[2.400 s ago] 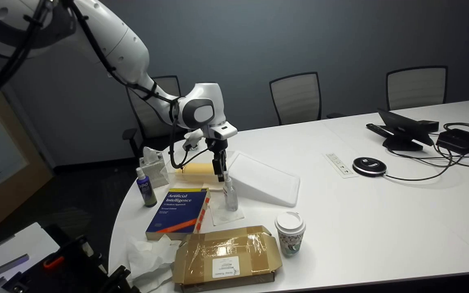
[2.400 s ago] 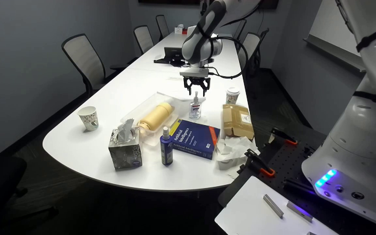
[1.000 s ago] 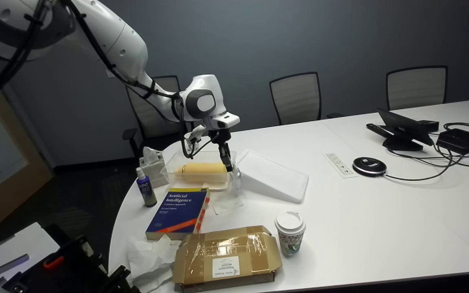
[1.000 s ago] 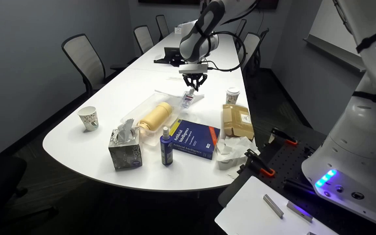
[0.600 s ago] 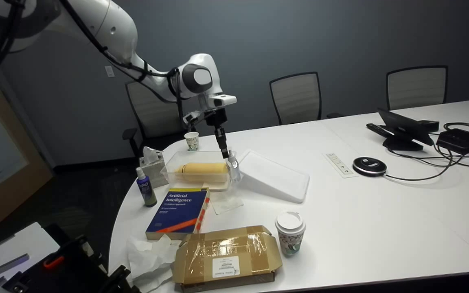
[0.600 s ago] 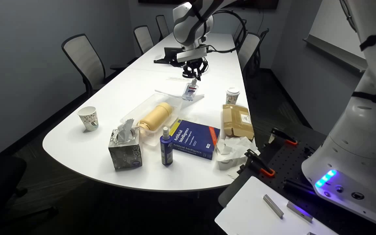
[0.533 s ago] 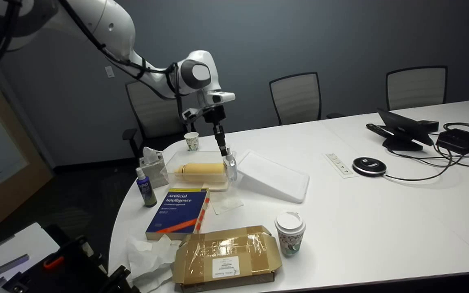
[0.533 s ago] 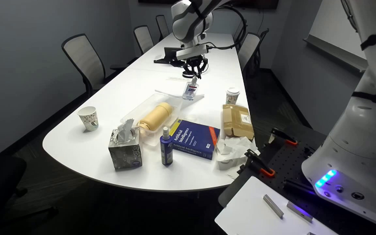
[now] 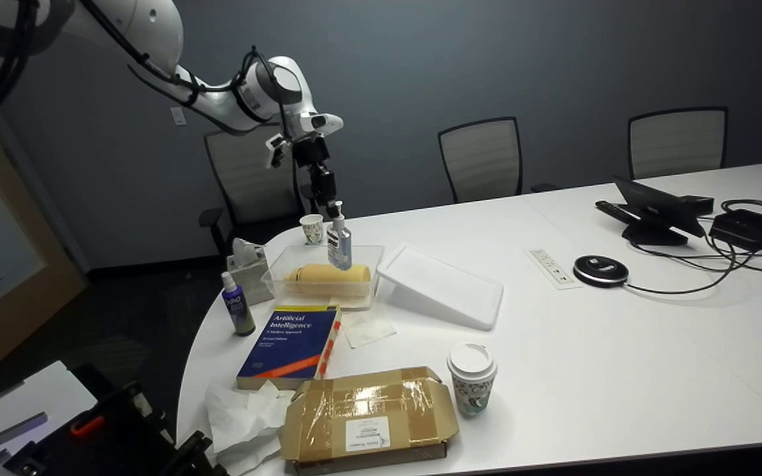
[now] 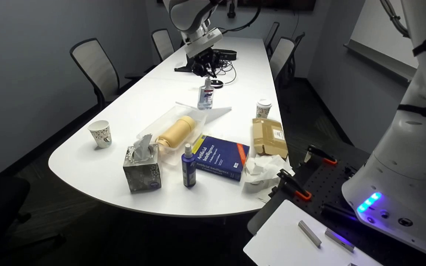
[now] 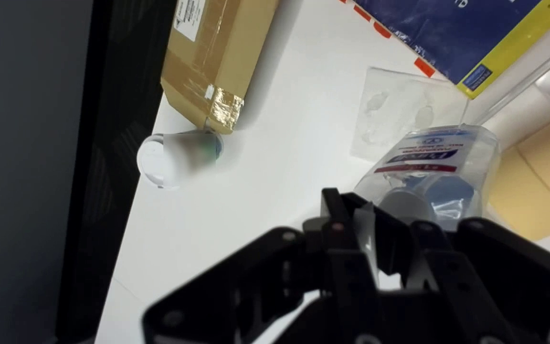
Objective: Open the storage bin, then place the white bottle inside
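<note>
Bottle just lifted and shifted. The Purell hand sanitizer bottle, clear with a white pump and most likely what the task called the white bottle, was up off the surface; a moment earlier it hung lower and more tilted by the lid-side end of the storage bin, and before that it stood just beside the bin. The arm had risen and swung toward the bin. White lid was already off, lying tilted just past the bin's end; contact with the bin unclear. So opening read as finished, carry under way, lowering and release left.

Gripper was clamped on the bottle's pump, fingers pinched round it in the wrist view. Bottle hung right below the gripper, close to upright, base unsupported.

In an exterior view its base overlapped the yellow drink bottle lying on its side in the bin; in the wrist view it covered part of the bin's edge. Could not tell if it was over the bin's opening or just outside its wall; probably needed a bit more travel inward first. Risks, as judged: swinging from the pump-only hold, catching the bin's rim, or landing on the yellow drink bottle and tipping.
</note>
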`<act>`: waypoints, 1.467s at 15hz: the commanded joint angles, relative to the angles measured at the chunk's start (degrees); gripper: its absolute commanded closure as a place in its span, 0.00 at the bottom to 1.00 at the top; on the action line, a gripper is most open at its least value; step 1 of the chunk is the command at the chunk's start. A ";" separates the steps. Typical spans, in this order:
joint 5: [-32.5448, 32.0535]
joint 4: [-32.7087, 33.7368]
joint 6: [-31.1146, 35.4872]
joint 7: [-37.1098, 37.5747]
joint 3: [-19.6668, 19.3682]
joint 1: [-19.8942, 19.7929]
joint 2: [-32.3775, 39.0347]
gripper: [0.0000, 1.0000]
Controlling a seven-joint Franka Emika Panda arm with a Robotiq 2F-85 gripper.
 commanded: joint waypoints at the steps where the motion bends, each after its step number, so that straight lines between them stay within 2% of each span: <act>1: -4.00 3.08 -1.89 -5.15 2.10 2.68 2.02 0.98; 5: -6.39 4.21 -0.70 -8.21 3.67 5.39 4.55 0.98; 11: -8.56 5.16 0.89 -9.72 4.00 8.73 7.93 0.98; 22: -7.75 2.70 10.65 -11.19 3.93 9.85 11.01 0.98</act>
